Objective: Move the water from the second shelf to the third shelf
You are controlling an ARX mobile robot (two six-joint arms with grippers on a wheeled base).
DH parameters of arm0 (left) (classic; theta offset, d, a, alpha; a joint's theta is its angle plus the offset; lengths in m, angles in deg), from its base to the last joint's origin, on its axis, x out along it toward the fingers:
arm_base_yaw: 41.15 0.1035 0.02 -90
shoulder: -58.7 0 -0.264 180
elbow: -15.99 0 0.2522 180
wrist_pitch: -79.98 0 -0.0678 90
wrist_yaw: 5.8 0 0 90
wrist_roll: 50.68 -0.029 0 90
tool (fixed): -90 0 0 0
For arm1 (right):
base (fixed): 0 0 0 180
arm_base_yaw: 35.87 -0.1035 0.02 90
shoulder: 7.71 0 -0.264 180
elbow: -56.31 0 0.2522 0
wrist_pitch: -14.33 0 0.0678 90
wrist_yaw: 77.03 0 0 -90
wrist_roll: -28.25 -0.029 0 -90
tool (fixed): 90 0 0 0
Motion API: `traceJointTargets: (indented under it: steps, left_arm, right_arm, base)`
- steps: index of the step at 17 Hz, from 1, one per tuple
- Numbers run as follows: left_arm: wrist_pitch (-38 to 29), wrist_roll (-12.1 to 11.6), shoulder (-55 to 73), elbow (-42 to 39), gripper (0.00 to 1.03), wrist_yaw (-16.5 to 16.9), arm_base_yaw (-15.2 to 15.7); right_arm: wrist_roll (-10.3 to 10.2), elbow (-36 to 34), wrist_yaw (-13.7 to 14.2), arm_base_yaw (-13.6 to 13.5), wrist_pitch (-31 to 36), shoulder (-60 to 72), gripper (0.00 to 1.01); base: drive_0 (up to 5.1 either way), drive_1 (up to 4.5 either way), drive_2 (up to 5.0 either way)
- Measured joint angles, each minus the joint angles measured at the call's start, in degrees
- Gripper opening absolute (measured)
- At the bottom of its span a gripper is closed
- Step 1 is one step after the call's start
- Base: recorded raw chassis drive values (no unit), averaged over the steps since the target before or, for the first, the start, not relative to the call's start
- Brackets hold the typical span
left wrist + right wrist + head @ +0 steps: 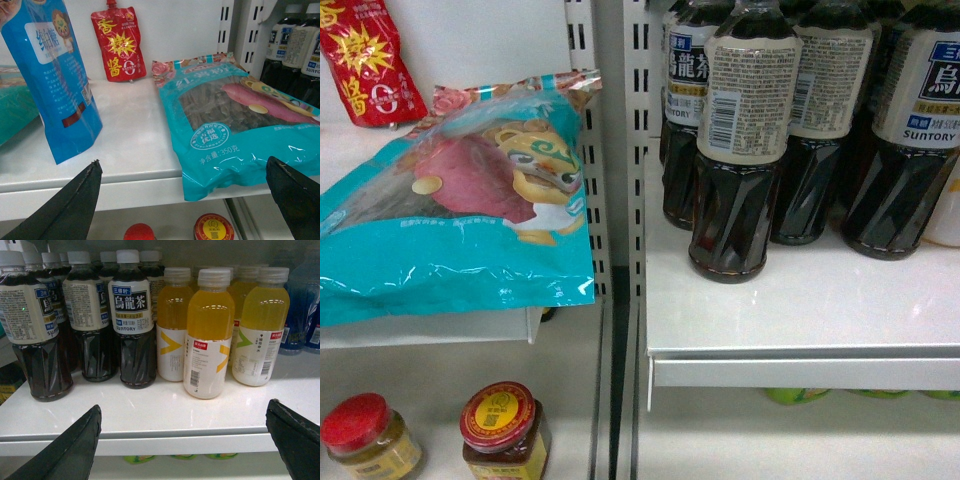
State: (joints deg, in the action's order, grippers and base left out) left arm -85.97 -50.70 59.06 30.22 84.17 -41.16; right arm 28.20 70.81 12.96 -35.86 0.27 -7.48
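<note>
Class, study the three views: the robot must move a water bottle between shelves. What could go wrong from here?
1. What looks like a blue water bottle shows only at the far right edge of the right wrist view; the right gripper faces dark tea bottles and orange drink bottles, so it might grab the wrong one.
2. Those bottles stand packed close; reaching between them could topple some.

Teal noodle bag (225, 130) between open tool (190, 200) fingers

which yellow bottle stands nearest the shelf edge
The middle yellow bottle, with its barcode facing out; it stands forward of the other yellow bottles, which sit further back.
</note>
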Motion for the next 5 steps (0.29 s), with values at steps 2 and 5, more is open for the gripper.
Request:
traceJointTargets:
  steps: [2, 5]
  left_arm:
    - [0.0, 0.0, 0.0, 0.0, 0.98, 0.0, 0.0]
    - [0.0, 0.0, 0.0, 0.0, 0.98, 0.0, 0.0]
  right_arm:
    - [0.0, 0.0, 0.0, 0.0, 0.0, 0.0, 0.98]
    - [0.0, 0.0, 0.0, 0.0, 0.0, 0.0, 0.98]
  base:
    - [0.0, 0.0, 0.0]
    - [0.0, 0.0, 0.0]
